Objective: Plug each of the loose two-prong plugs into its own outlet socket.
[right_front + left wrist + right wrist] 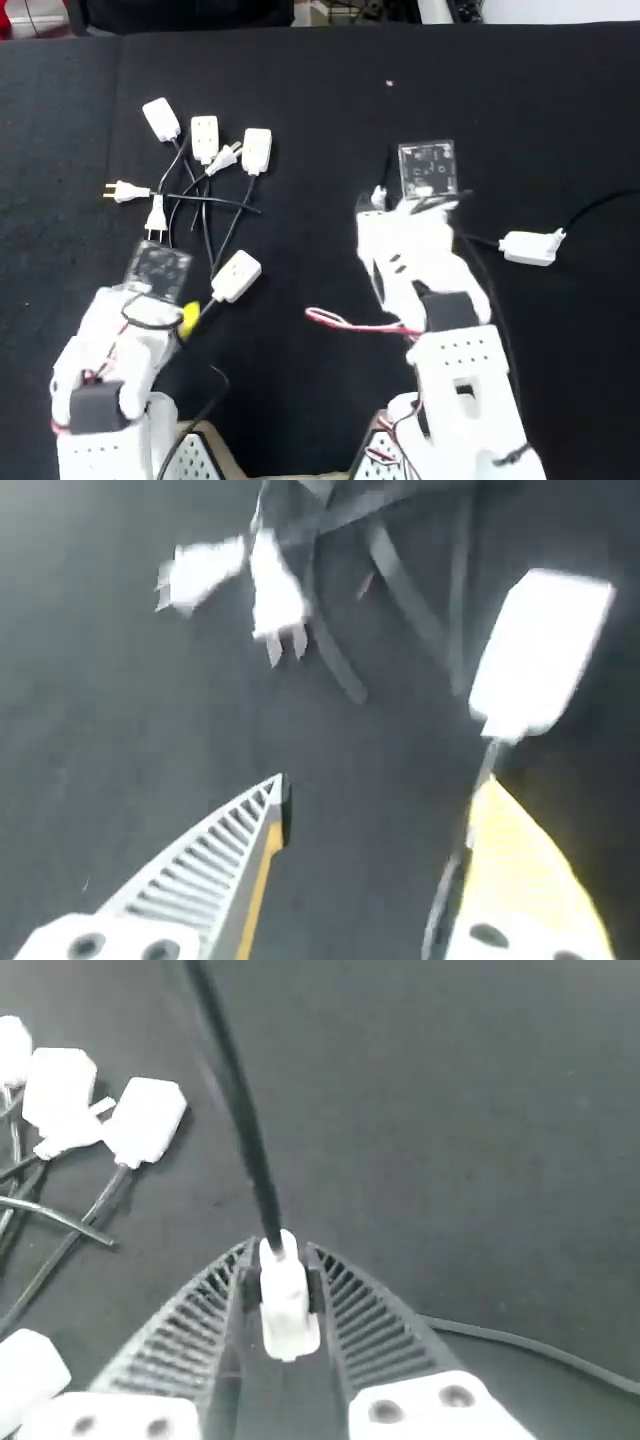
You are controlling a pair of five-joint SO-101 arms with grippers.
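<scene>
**Right jaws grip a plug; left jaws stand open by the low socket**

On the black bench (320, 90), the upper left of the high view holds a fan of three white sockets (204, 138). Their black cables (205, 215) cross in a tangle below them. Three loose plugs sit in that tangle: one at its left edge (125, 191), one just below and beside it (156, 215), and one between the two right-hand sockets of the fan (225, 160). A fourth socket (237, 275) lies lower, apart from the fan, at the end of its own cable. At the right of the frame a white connector (530, 246) lies alone, with black cable running off both ends.

The left arm (110, 350) sits at the lower left, angled toward the tangle. Its tip is just beside the fourth socket. The right arm (420, 260) reaches up the middle of the frame, well apart from the cluster, with a red and white wire (345, 322) looping off its side.

The left jaws are wide apart and hold nothing; in the left wrist view the fourth socket lies just beyond the yellow finger (510, 860). The right jaws are clamped on a white plug (285, 1305), and its black cable (240, 1110) runs away over the bench.
</scene>
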